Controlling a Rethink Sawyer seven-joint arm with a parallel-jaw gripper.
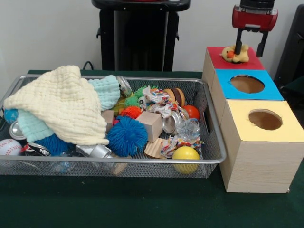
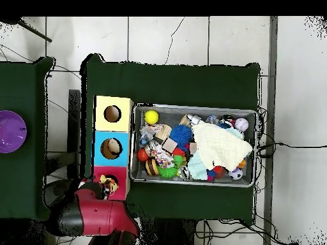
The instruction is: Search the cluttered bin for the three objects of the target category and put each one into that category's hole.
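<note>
Above the red box top [image 1: 234,59] at the far end of the box row, front view, the gripper [image 1: 250,48] hangs with its fingers spread either side of a yellow duck toy [image 1: 236,54], which sits over the red hole; whether they touch it I cannot tell. To finish well, I judge the toy should be freed squarely over the hole and the arm raised straight. Counted here: three box tops, red, blue [image 1: 248,85] and yellow [image 1: 264,120]; two open holes showing; one wire bin [image 1: 213,142] beside them, heaped with a cream cloth [image 1: 61,104], a blue spiky ball [image 1: 127,136], a yellow ball [image 1: 185,156].

Overhead, the duck toy [image 2: 110,184] lies on the red top [image 2: 102,173] beside the bin's [image 2: 195,181] corner; the gripper [image 2: 106,189] is over it. One purple bowl [image 2: 10,131] sits apart.
</note>
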